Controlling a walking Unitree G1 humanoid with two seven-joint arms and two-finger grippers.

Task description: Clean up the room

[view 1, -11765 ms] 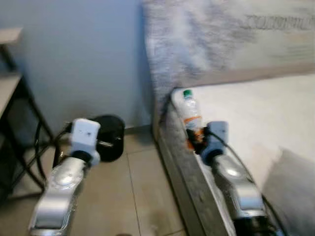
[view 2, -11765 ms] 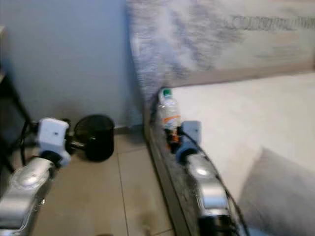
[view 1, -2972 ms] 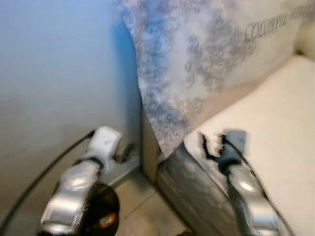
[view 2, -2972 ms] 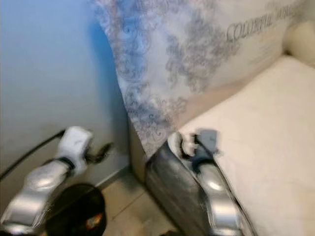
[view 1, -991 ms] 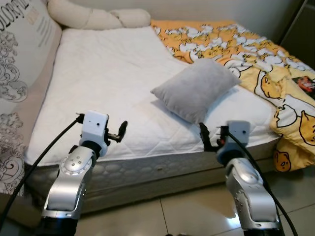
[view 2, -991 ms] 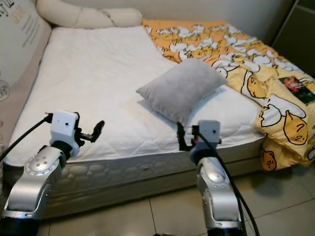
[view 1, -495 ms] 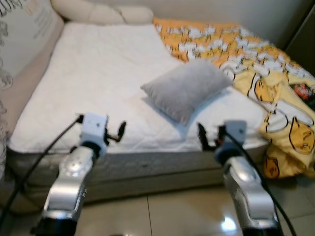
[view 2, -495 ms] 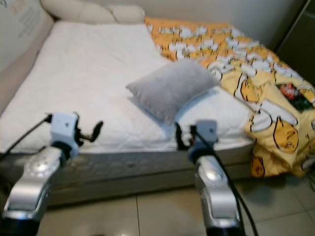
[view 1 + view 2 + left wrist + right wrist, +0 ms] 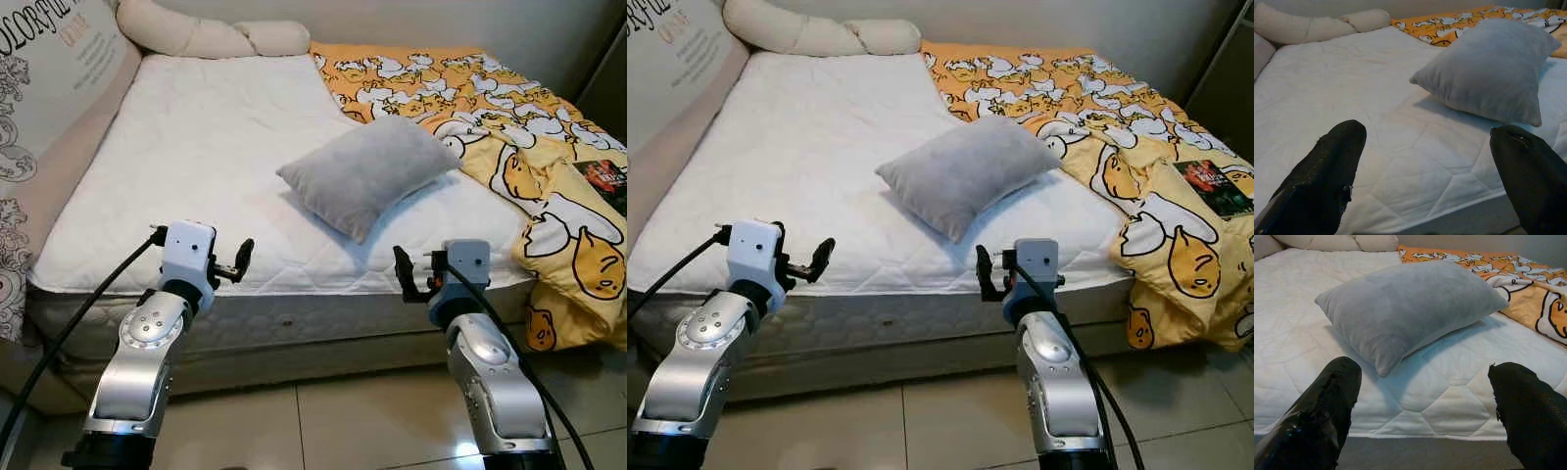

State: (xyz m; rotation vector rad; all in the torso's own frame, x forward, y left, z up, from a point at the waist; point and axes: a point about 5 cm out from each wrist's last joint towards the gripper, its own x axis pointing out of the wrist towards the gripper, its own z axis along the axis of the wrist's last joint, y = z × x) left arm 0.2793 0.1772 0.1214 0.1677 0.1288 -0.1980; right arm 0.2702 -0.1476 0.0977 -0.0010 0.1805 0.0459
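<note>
White quilted mattress (image 9: 206, 166) takes up most of the scene, its near edge running across just beyond both grippers, with a grey padded side panel dropping below it to the pale tiled floor (image 9: 333, 411); a grey pillow (image 9: 367, 171) lies tilted on the mattress, right of the middle and near that front edge, one corner pointing toward the robot; beyond and to the right of it a yellow duck-print blanket (image 9: 509, 127) is bunched, touching the pillow's far side and spilling over the bed's right front corner down toward the floor; a dark packet or book (image 9: 1210, 186) rests on the blanket near the right margin, too small to read; a long cream bolster (image 9: 211, 37) lies along the far end of the mattress against the wall; a patterned headboard cushion (image 9: 39, 108) rises along the bed's left side. Left gripper (image 9: 238, 262) is held in the air before the bed edge, fingers (image 9: 1322, 181) spread wide apart, nothing between them; right gripper (image 9: 407, 279) is likewise raised just short of the edge, below the pillow's near corner, fingers (image 9: 1317, 416) released and holding nothing; bare mattress stretches left of the pillow, and tile runs open beneath both arms.
</note>
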